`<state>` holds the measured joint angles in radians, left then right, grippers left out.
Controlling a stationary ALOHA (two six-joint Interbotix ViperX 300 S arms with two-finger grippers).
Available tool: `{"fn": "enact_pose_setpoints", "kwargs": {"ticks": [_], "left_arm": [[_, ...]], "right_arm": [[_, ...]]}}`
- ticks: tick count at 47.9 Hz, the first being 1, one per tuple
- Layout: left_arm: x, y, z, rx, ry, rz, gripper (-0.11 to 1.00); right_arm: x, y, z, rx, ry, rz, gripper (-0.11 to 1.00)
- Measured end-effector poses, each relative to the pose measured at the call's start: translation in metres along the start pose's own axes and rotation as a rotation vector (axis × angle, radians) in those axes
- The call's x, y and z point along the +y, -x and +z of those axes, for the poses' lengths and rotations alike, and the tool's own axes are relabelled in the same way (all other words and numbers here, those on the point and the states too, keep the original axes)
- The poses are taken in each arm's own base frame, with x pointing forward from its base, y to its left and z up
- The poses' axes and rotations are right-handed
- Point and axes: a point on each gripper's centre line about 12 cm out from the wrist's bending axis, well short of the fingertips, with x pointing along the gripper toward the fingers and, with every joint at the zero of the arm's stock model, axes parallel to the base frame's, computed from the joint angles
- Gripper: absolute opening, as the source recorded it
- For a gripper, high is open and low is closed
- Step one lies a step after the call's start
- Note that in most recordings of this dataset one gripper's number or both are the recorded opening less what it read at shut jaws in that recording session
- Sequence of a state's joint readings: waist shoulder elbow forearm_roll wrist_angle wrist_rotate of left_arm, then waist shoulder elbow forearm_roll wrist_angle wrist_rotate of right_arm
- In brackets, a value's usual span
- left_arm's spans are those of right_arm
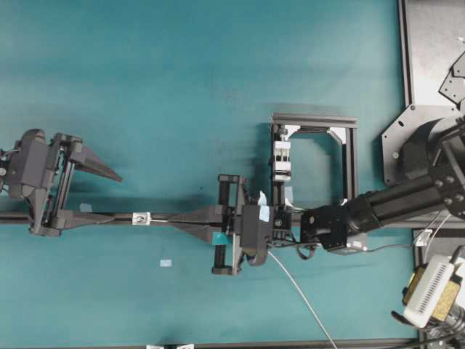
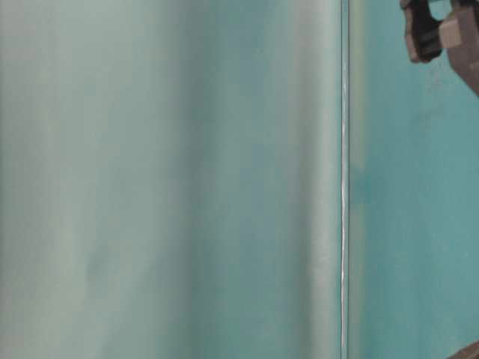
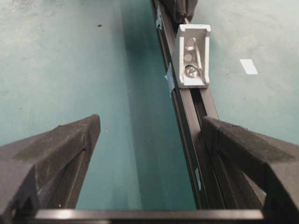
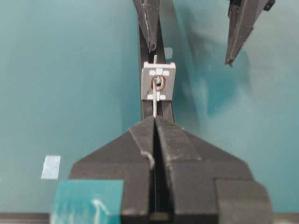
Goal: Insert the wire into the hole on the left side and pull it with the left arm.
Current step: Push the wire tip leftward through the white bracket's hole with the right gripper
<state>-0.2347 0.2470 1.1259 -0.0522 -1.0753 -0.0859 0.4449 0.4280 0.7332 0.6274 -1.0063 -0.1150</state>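
The wire [image 4: 155, 100] is pinched between the pressed-together fingers of the right gripper [image 4: 154, 122], the one with blue tape. From those fingertips it runs straight ahead, away from the gripper, into the hole [image 4: 159, 83] in the small white bracket [image 4: 158, 81]. A short bit of wire tip is seen sticking out past the far edge of the bracket. So the wire seems to be through the hole already, but only a little.

The wire's long line lies along the black rail [image 3: 187, 116], the same line the right gripper points along. Behind the right gripper, the rest of the wire is seen from above trailing off toward the lower edge of the table [image 1: 182, 73].

The left gripper [image 1: 109, 196] is held with its fingers spread wide. Nothing is held in it. It faces the bracket from the other side, a little way off. One finger sits over the rail, and the other finger is off to the side, away from the rail. So the rail and the wire tip are lined up with one finger, not with the gap between the two.

The tip is nearer to the left gripper than any other free part of the wire. For the pull, the gap would likely need to be moved sideways over the rail, then brought forward around the tip and closed.
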Motion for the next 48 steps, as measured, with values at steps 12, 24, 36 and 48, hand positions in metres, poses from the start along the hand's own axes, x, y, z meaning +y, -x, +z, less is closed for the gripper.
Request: {"fn": "enact_pose_setpoints", "kwargs": {"ticks": [12,24,36,48], "left_arm": [[0.000,0.000,0.000,0.002,0.000,0.000,0.62],[0.000,0.000,-0.001,0.008,0.000,0.001,0.62],[0.000,0.000,-0.001,0.009,0.000,0.001,0.62],[0.000,0.000,-0.002,0.015,0.002,0.001,0.62]], "right_arm": [[0.000,-0.006,0.001,-0.009,-0.002,-0.005,0.00],[-0.001,-0.010,0.003,-0.005,-0.005,-0.009,0.00],[0.000,-0.015,0.005,0.002,0.018,-0.007,0.00],[0.000,-0.017,0.006,-0.001,0.018,-0.009,0.00]]}}
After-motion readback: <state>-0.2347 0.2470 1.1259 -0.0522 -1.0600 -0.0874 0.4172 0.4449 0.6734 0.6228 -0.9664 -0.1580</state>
